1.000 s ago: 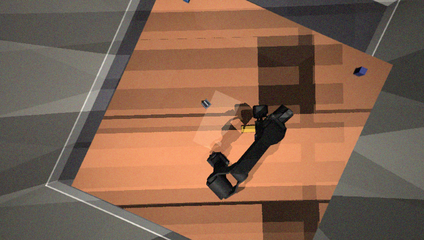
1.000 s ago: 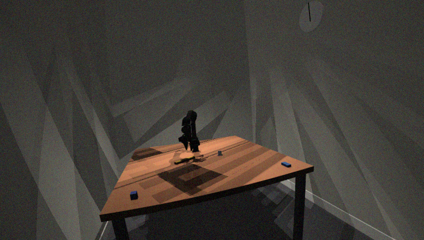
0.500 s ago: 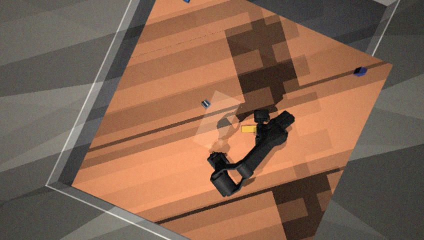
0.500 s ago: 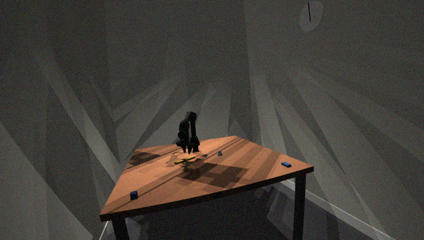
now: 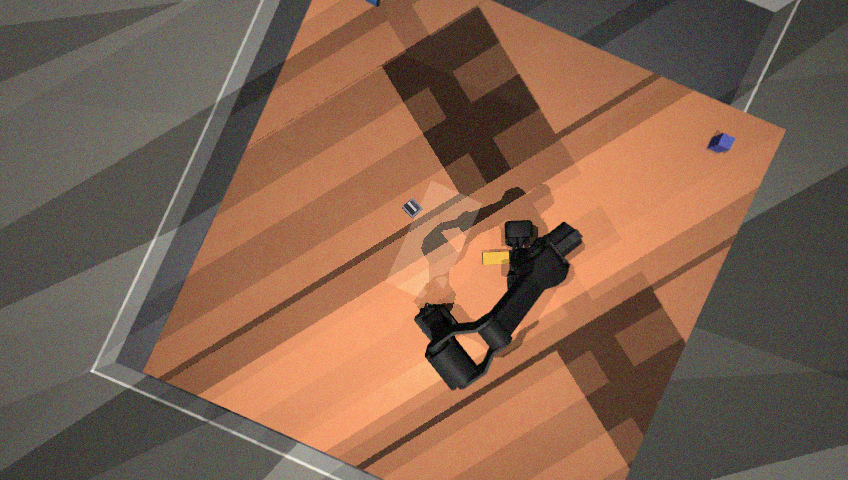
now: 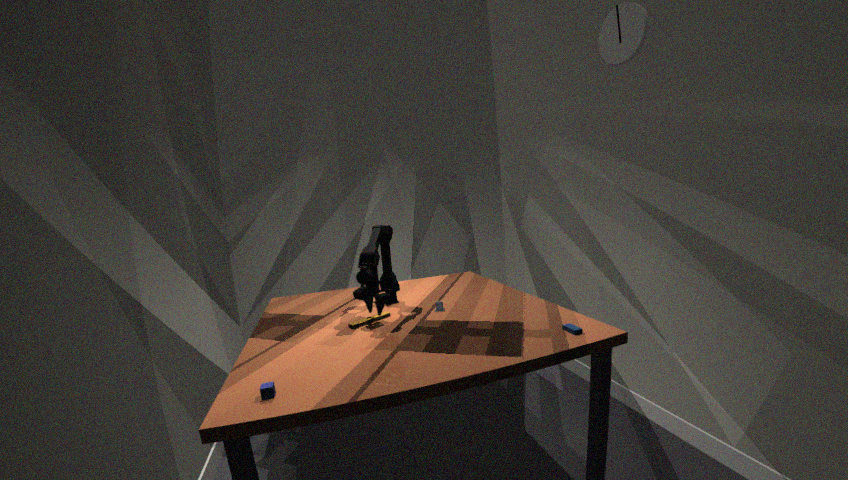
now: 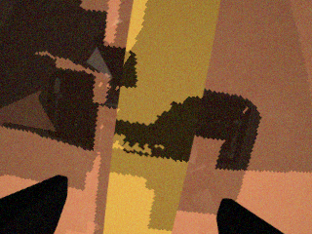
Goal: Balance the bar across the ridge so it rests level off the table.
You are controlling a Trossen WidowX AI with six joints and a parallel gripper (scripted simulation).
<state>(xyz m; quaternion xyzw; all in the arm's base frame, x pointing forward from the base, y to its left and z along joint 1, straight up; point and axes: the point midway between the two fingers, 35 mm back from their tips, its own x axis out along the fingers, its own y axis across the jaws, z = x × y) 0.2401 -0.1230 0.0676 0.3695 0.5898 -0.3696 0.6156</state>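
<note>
The gripper stands well open above the yellow bar, holding nothing; the bar lies on the surface. Align the fingers across its midpoint, lower straight, then close evenly.
</note>
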